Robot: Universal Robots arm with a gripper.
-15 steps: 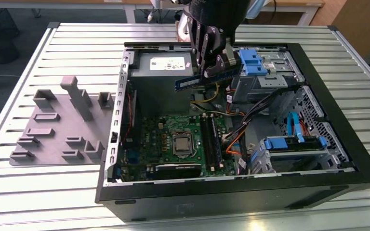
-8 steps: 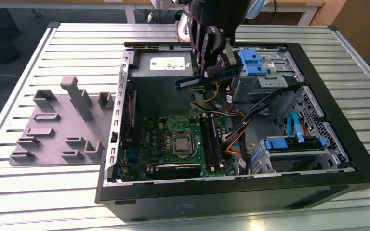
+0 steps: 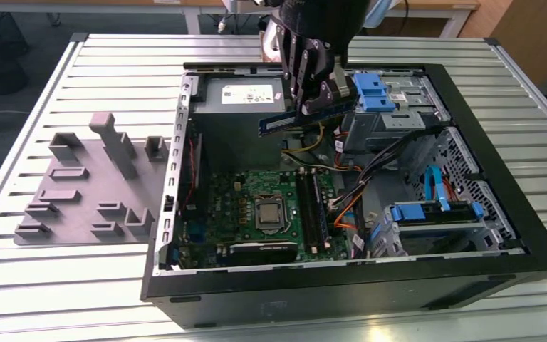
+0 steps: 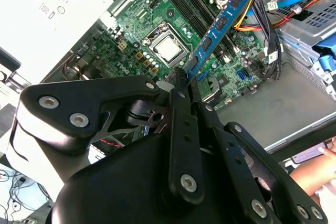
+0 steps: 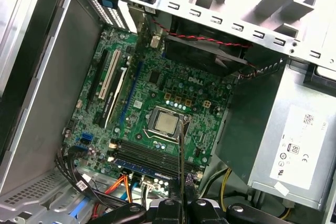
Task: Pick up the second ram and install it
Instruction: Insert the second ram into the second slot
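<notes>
above the motherboard (image 3: pixel 264 206), hand (image 3: pixel 316 100) gripping second ram (image 3: pixel 304 117)

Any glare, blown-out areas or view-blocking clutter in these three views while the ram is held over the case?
Exterior view: even light, the ram readable in the gripper. Second wrist view: the power supply is washed out to near white, and the gripper's dark body covers the lower half. First wrist view: evenly lit, motherboard clear, ram seen edge-on.
</notes>
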